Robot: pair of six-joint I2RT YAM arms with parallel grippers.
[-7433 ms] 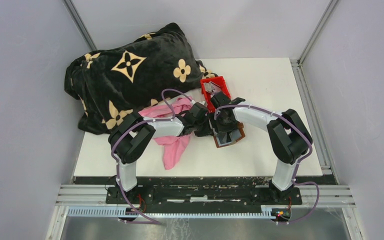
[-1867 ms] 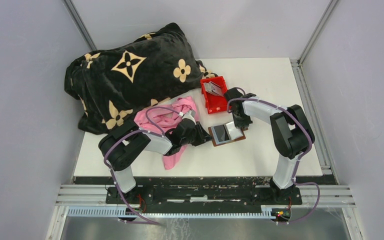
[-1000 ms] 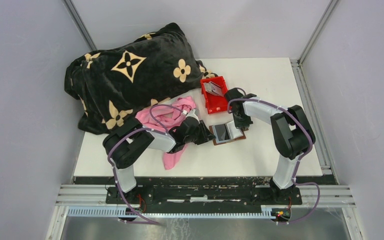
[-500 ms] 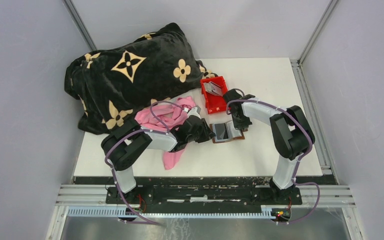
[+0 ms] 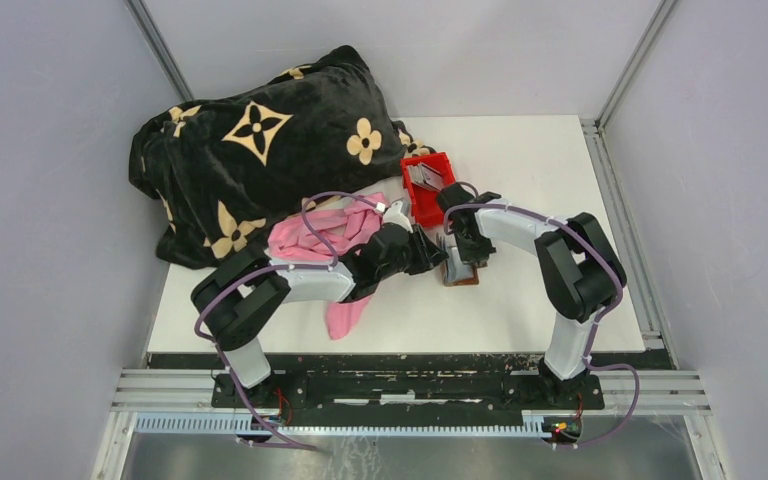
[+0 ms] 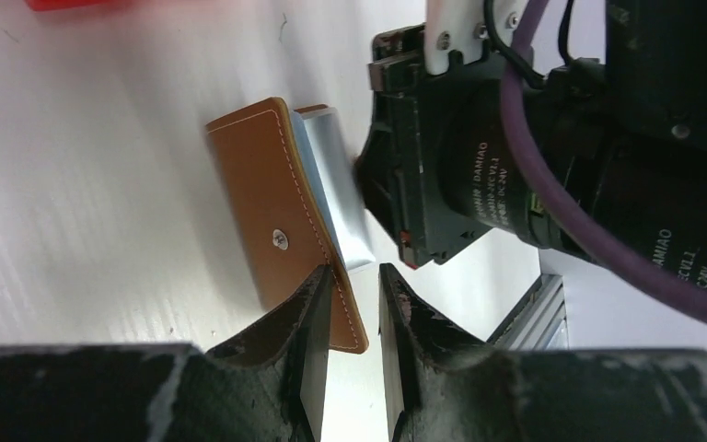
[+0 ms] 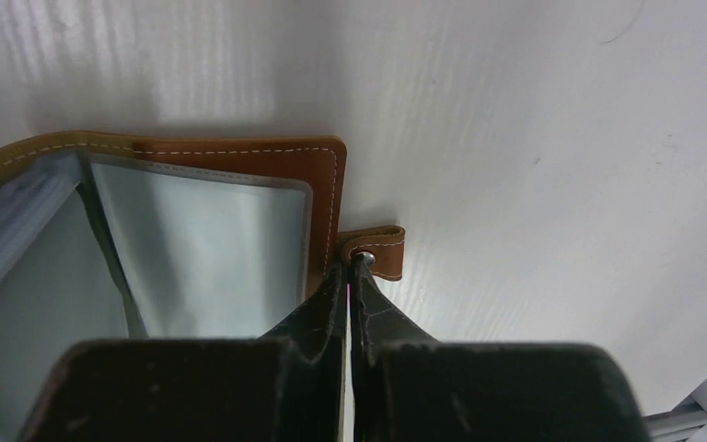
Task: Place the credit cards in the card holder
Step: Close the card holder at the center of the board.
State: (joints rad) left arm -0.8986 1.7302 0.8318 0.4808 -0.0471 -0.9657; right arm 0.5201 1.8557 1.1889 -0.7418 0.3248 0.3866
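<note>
The brown leather card holder (image 5: 460, 270) lies between both arms, its left cover (image 6: 272, 198) raised on edge over the pale clear pockets (image 7: 212, 249). My left gripper (image 6: 354, 273) is at that cover's lower corner. Its jaws are partly apart, with the leather edge leaning into the gap and not clamped. My right gripper (image 7: 352, 261) is shut, its tips down on the base of the snap tab (image 7: 382, 250) at the holder's right edge. In the top view, grey credit cards (image 5: 423, 177) lie in the red bin, behind the left gripper (image 5: 430, 257) and right gripper (image 5: 465, 250).
The red plastic bin (image 5: 410, 192) stands just behind the holder. A pink cloth (image 5: 335, 240) lies under my left arm, and a black blanket with tan flowers (image 5: 260, 150) covers the back left. The right arm's wrist (image 6: 515, 166) is close beyond the holder.
The holder lay open flat; its left cover has been tipped up and over toward the right as my left gripper moved right. The right gripper moved to the tab and closed.
</note>
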